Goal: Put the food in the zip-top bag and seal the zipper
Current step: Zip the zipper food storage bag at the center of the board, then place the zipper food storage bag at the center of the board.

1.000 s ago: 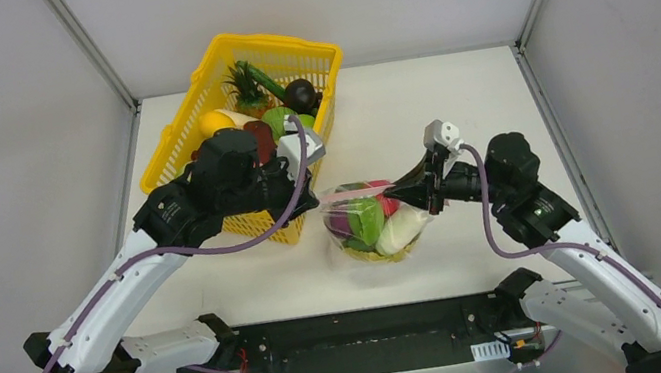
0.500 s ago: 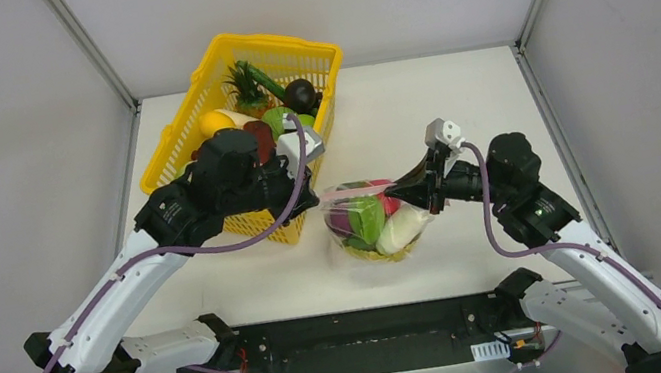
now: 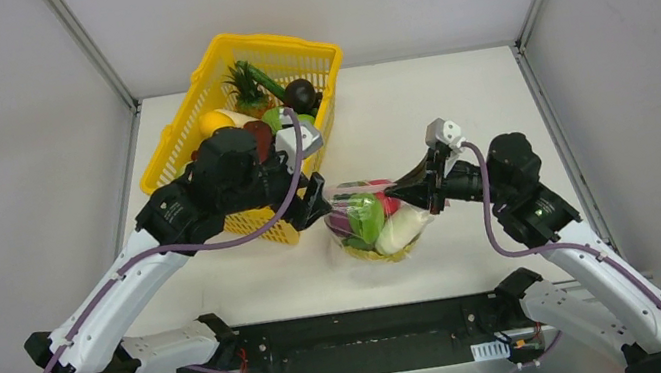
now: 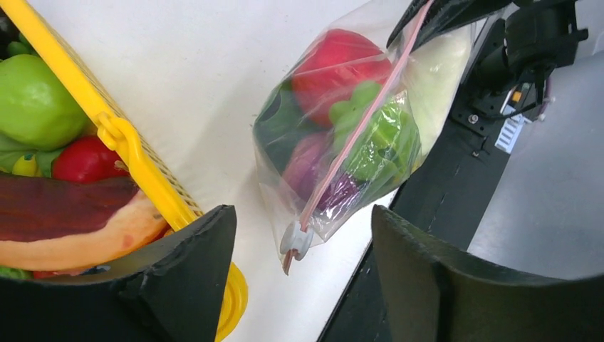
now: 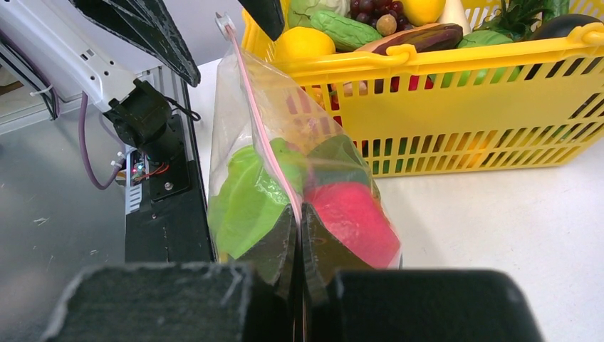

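- The left claw point(image 4: 303, 214) has just popped open wide. A moment ago it was pinched shut at the left end of the bag point(image 3: 372, 225).
- The little white slider point(image 4: 295, 240) now hangs free between its fingers, touching neither.
- The right claw point(image 5: 299, 214) is clamped tight on the other end of the pink zipper point(image 4: 356, 132), holding the bag upright on the counter point(image 3: 433, 98) just beside the yellow basket point(image 3: 193, 118).
- The food point(image 4: 335, 64) is inside the bag: red, green, purple and white pieces.
- My read: the slider is at the end of its run, so the seal looks done. I can't tell if the strip is closed all along.
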`<action>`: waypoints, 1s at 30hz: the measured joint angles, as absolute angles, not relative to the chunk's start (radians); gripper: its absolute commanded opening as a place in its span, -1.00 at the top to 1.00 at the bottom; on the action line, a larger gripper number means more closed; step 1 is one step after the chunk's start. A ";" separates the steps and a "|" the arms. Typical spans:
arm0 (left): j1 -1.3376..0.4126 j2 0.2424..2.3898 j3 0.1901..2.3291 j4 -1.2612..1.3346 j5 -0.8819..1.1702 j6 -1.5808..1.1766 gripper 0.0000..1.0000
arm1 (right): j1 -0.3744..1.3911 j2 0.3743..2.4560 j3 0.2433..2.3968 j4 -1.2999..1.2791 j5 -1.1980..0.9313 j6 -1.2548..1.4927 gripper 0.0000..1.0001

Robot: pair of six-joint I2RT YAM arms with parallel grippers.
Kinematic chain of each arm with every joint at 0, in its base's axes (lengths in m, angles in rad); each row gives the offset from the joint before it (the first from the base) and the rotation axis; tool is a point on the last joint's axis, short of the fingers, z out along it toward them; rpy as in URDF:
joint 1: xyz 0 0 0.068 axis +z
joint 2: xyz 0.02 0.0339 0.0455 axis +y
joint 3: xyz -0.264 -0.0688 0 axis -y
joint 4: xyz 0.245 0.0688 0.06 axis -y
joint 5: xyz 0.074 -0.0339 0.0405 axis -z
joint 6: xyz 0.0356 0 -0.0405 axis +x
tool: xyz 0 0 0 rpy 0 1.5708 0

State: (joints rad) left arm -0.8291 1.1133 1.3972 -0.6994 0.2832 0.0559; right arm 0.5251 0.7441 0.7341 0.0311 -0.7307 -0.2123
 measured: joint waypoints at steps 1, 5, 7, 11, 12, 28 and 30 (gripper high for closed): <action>-0.829 1.113 1.395 -0.691 0.278 0.051 -0.58 | 0.525 0.744 0.734 0.031 -0.729 -0.211 1.00; -0.829 1.093 1.357 -0.627 0.221 0.019 -0.97 | 0.526 0.739 0.734 0.031 -0.640 -0.194 1.00; -0.820 1.059 1.312 -0.583 0.186 -0.001 -0.98 | 0.526 0.741 0.734 0.032 -0.552 -0.186 1.00; -0.783 0.987 1.253 -0.530 0.134 -0.043 -0.98 | 0.525 0.748 0.734 0.035 -0.401 -0.179 1.00; -0.779 0.979 1.252 -0.523 0.119 -0.051 -0.98 | 0.525 0.748 0.734 0.041 -0.375 -0.179 1.00; -0.777 0.973 1.219 -0.451 -0.004 -0.126 -0.99 | 0.506 0.938 0.867 0.076 -0.141 -0.271 1.00; -0.777 0.972 1.215 -0.447 -0.012 -0.132 -0.99 | 0.504 0.958 0.888 0.073 -0.115 -0.294 1.00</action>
State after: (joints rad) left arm -0.7769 0.9722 1.2148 -0.4465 -0.0124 -0.1318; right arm 0.5041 0.9581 0.8883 0.0734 -0.1154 -0.2943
